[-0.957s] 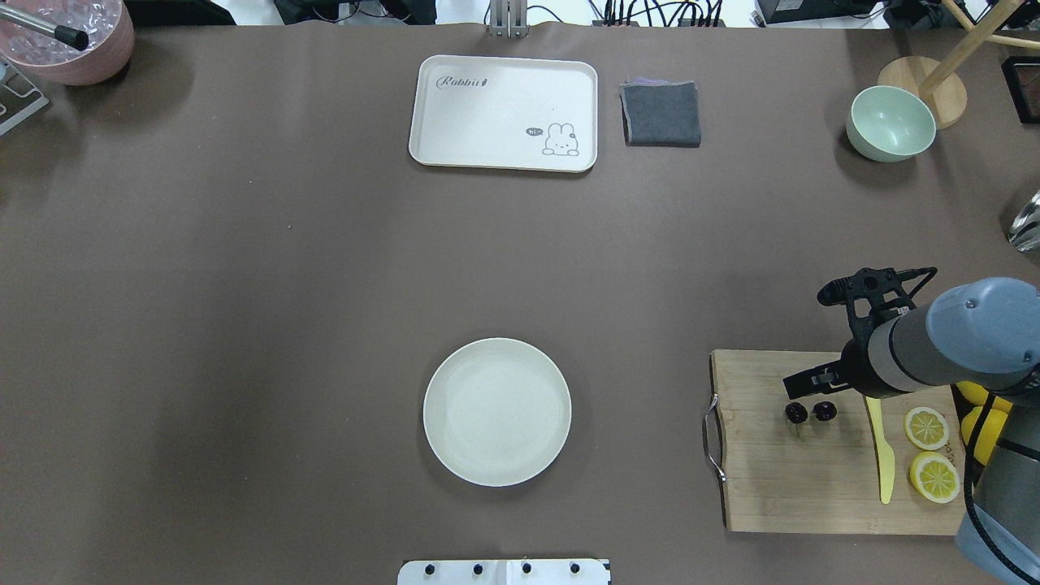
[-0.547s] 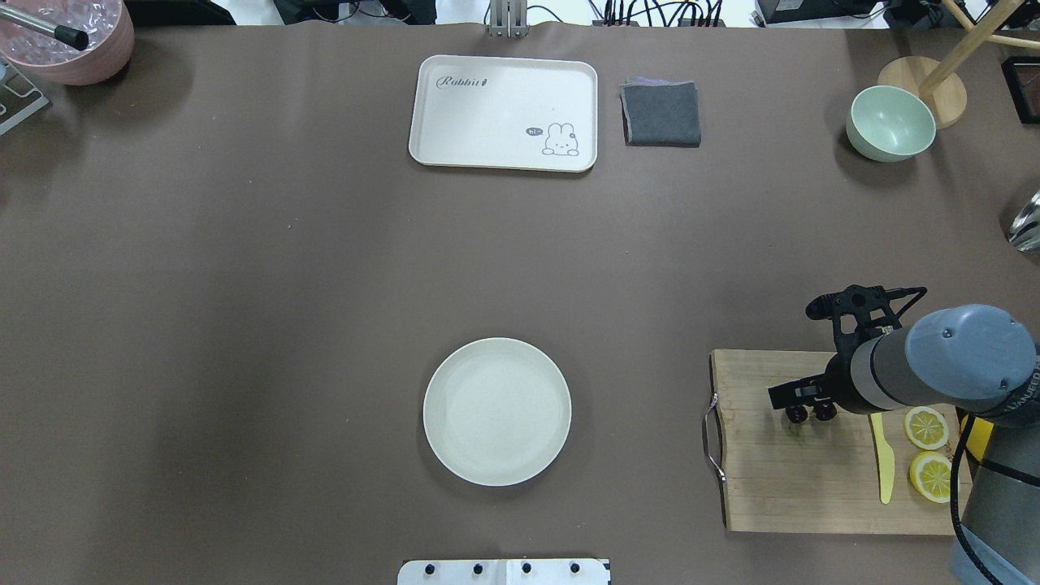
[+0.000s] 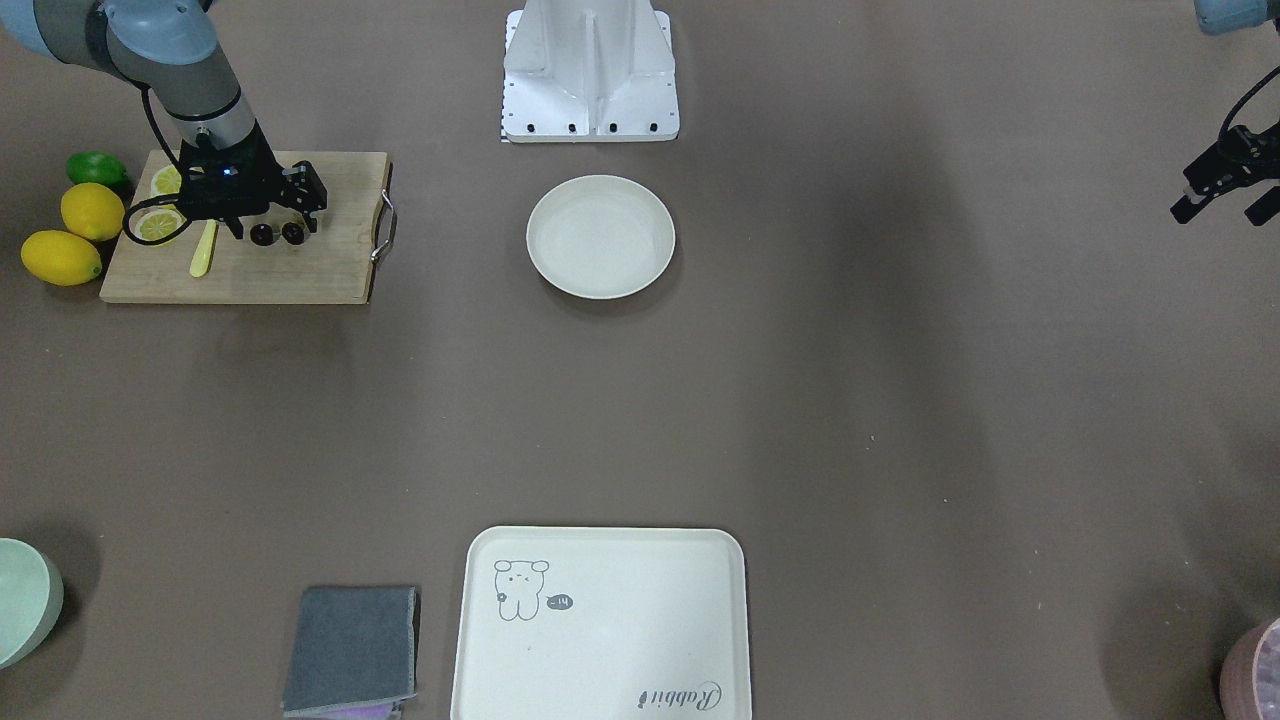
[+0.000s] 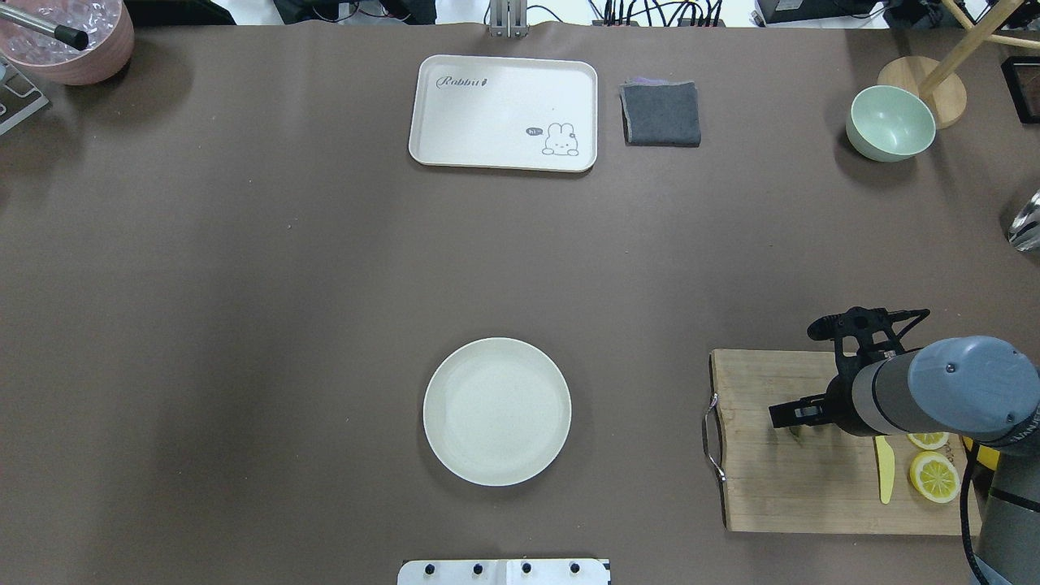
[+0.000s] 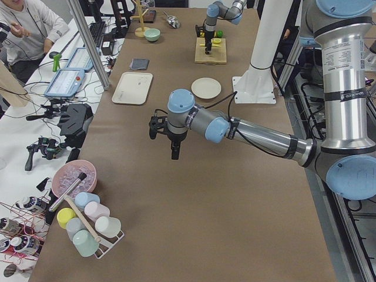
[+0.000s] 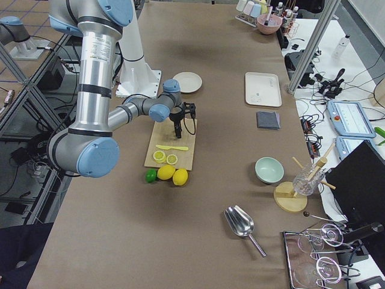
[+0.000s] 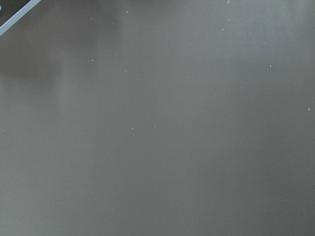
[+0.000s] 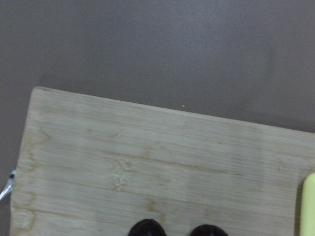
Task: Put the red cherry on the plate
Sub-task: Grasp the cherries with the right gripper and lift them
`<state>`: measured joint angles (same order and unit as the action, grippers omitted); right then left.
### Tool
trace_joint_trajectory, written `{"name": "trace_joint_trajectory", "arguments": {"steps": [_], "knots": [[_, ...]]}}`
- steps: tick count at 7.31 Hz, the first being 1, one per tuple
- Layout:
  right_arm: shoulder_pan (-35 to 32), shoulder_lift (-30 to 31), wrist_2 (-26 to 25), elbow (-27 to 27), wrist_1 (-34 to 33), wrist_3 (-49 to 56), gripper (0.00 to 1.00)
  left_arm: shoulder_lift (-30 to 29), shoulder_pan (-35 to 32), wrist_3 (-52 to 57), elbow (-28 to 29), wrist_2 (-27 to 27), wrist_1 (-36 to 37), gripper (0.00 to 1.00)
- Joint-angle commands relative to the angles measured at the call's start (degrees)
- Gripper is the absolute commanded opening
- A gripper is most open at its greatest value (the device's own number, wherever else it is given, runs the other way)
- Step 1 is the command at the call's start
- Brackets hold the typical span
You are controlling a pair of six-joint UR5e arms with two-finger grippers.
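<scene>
The red cherry (image 3: 277, 234), a dark pair, lies on the wooden cutting board (image 3: 300, 275); both its tops show at the bottom edge of the right wrist view (image 8: 146, 228). My right gripper (image 3: 273, 222) stands open right over it, fingers either side, and hides it in the overhead view, where the gripper (image 4: 804, 416) covers that spot. The round cream plate (image 4: 496, 411) sits bare at table centre, well left of the board. My left gripper (image 3: 1222, 205) hangs open over bare mat, far from both.
On the board (image 4: 780, 487) lie a yellow knife (image 4: 886, 471) and lemon halves (image 4: 934, 475); whole lemons (image 3: 92, 210) and a lime (image 3: 95, 167) sit beside it. At the far side are a rabbit tray (image 4: 504, 112), grey cloth (image 4: 660, 114) and mint bowl (image 4: 890, 123).
My right gripper has come down and toward the robot onto the cherry, which the overhead view showed earlier and now hides. Plate unchanged.
</scene>
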<state>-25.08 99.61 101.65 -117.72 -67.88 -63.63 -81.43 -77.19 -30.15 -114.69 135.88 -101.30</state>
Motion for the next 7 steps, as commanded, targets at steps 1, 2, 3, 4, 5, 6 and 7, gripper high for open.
{"name": "trace_joint_trajectory", "arguments": {"steps": [1, 2, 3, 4, 5, 6, 7], "knots": [[0.5, 1.0, -0.8, 0.1, 1.2, -0.1, 0.90, 0.3, -0.2, 0.0, -0.2, 0.0, 0.0, 0.97], [0.6, 1.0, -0.9, 0.1, 1.2, -0.2, 0.83, 0.6, -0.2, 0.0, -0.2, 0.0, -0.7, 0.97], [0.6, 1.0, -1.0, 0.1, 1.2, -0.3, 0.69, 0.7, -0.3, 0.0, -0.3, 0.0, -0.9, 0.97], [0.6, 1.0, -1.0, 0.1, 1.2, -0.8, 0.47, 0.7, -0.3, 0.0, -0.3, 0.0, -0.9, 0.97], [0.7, 0.9, -1.0, 0.1, 1.2, -1.1, 0.21, 0.7, -0.3, 0.0, -0.2, 0.0, -0.9, 0.97], [0.7, 0.9, -1.0, 0.0, 1.3, -1.1, 0.00, 0.7, -0.4, 0.0, -0.1, 0.0, -0.9, 0.97], [0.7, 0.9, -0.9, -1.0, 1.2, -1.1, 0.00, 0.7, -0.3, 0.0, -0.1, 0.0, -0.9, 0.97]]}}
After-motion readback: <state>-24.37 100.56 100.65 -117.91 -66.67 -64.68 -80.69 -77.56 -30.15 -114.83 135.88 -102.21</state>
